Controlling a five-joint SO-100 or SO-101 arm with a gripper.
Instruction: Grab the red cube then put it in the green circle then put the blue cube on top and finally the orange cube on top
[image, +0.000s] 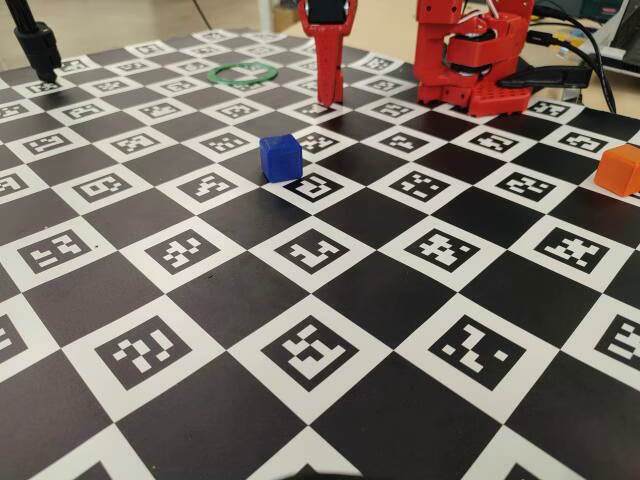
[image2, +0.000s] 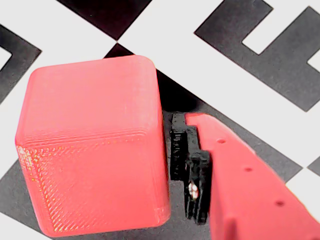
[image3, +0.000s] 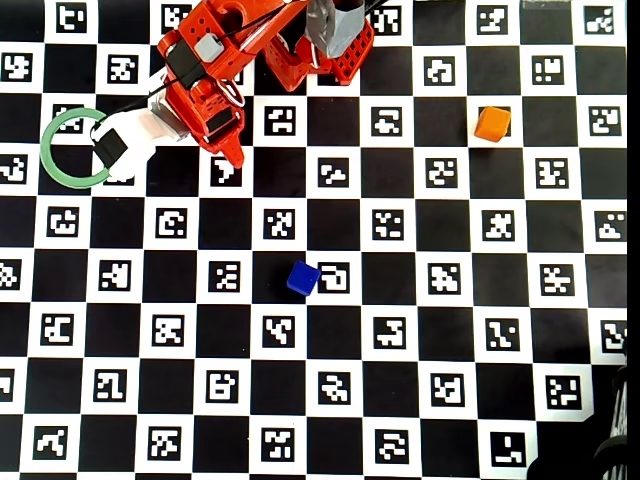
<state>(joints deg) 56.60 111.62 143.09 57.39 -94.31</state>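
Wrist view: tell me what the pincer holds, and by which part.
Cannot be told. The red cube sits on the board close beside the black pad of one pincer finger; the other finger is out of view.

Black-and-white checkered marker board (image: 300, 300) under even light; pale floor (image: 150, 20) behind

Robotics lab; marker-printed checkerboard mat (image: 330, 270); cables (image: 600, 60) behind arm base (image: 470, 55)
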